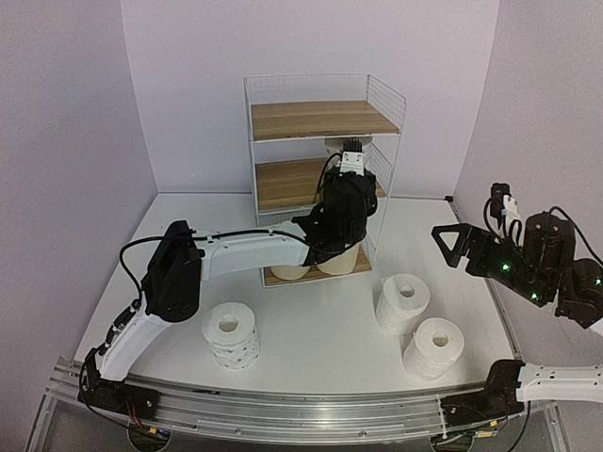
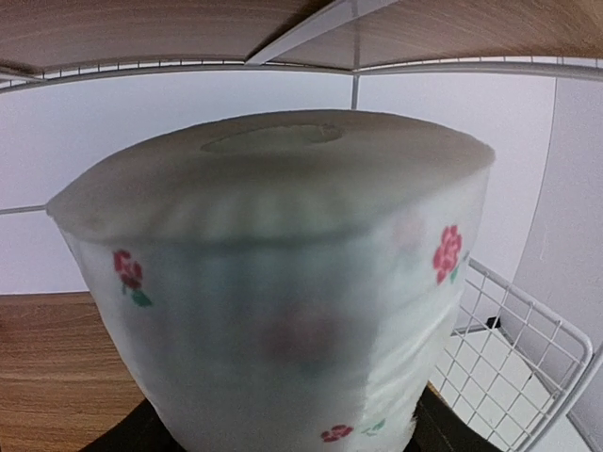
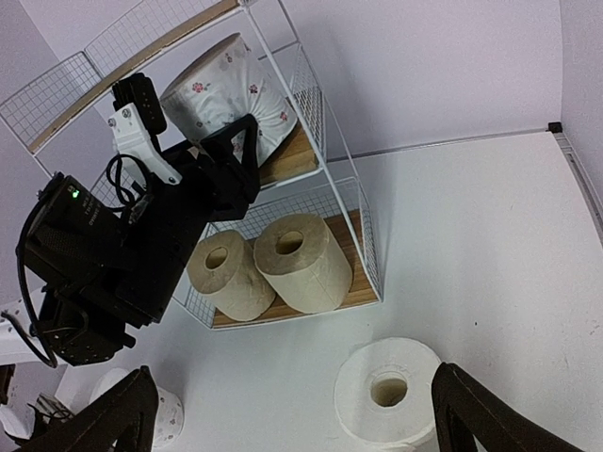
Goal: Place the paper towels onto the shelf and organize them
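The shelf point(image 1: 325, 121) is a white wire rack with three wooden boards at the back centre. Two beige rolls point(image 3: 219, 273) point(image 3: 297, 259) stand on its bottom board. My left gripper point(image 1: 341, 188) reaches into the middle tier, opening around a white roll with small red flowers point(image 2: 283, 282); its dark fingers point(image 2: 450, 431) show at the roll's sides. That roll point(image 3: 221, 89) looks tilted in the right wrist view. A white dotted roll point(image 1: 229, 331) stands on the table at left. Two plain white rolls point(image 1: 403, 301) point(image 1: 435, 347) stand at right. My right gripper point(image 1: 462, 243) is open and empty, raised above them.
The shelf's top board point(image 1: 320, 118) holds nothing. Mesh side walls point(image 2: 509, 348) close in the middle tier on the right. Lilac walls surround the white table point(image 1: 320, 311). A metal rail point(image 1: 283, 410) runs along the near edge.
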Tool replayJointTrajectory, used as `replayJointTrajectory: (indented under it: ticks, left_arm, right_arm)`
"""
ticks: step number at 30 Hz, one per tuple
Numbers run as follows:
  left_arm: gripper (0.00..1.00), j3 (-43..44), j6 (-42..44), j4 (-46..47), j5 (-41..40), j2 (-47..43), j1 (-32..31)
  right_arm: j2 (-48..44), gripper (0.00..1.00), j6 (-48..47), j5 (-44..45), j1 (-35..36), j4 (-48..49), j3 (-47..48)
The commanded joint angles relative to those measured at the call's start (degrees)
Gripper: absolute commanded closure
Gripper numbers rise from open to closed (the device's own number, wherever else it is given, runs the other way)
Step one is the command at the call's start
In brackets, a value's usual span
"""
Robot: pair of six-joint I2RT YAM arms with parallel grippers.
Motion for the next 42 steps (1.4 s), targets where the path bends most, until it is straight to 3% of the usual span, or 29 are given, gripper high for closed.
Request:
replayJointTrajectory:
  ticks: [1,6,15,28,33,36,42]
  left_arm:
    - [0.31,2.70,-4.41,-2.10,2.63,-1.30,0.12]
    - [0.18,1.59,-6.25,-4.77,5.26,-3.15,-0.01]
    - [0.03,-3.92,-7.12,-7.36,8.67,-8.40,-2.12]
    - [0.00,-16.60,-17.50,-18.43,16.32,-21.56,-4.26]
    - [0.00,-23.28,-21.50,-25.92,25.04,-28.23,-4.92]
    - [0.00,-27.79,-23.23,-32.13,34.72,-32.66,-5.14]
    - [0.00,-45.35,-29.12,-38.16,48.67,-45.04,-5.22]
  right_arm:
    - [-2.57,0.02,0.59,1.16,-0.06,1.52,-0.22]
    - [-2.22,0.02,0.46,1.16,-0.02,1.52,-0.13]
    - [-1.37,0.02,0.58,1.25,-0.01,1.52,-0.13]
    - [1.15,0.02,0.69,-0.38,-0.05,1.52,0.13]
    - [2.89,0.02,0.29,-1.90,-0.06,1.52,0.54]
    - [3.85,0.02,-0.13,-3.83,-0.04,1.46,0.75]
    - [7.51,0.02,-0.84,-7.40,0.00,1.52,-0.17]
